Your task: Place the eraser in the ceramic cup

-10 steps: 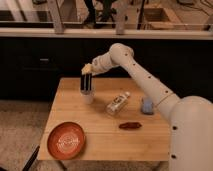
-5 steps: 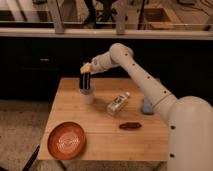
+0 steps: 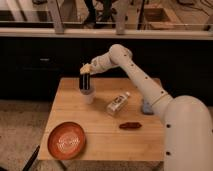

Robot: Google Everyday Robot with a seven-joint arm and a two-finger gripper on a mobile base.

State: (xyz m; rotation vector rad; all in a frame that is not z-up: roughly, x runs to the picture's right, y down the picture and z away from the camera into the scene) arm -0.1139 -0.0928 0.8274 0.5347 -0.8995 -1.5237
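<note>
I am holding my gripper (image 3: 85, 69) right above the cup (image 3: 88, 95), which is standing near the back left part of the table (image 3: 100, 127). It is clamping the top of the eraser (image 3: 85, 82), which is hanging upright with its lower end at the cup's rim. A bottle (image 3: 118, 103) is lying just right of the cup, and an orange bowl (image 3: 66, 140) is sitting well in front of it.

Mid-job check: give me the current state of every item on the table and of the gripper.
Gripper: above the cup, holding the eraser by its top.
Eraser: upright, lower end at the cup's rim.
Cup: upright on the table.
Bottle: lying on its side.
Bowl: upright near the front left corner.
</note>
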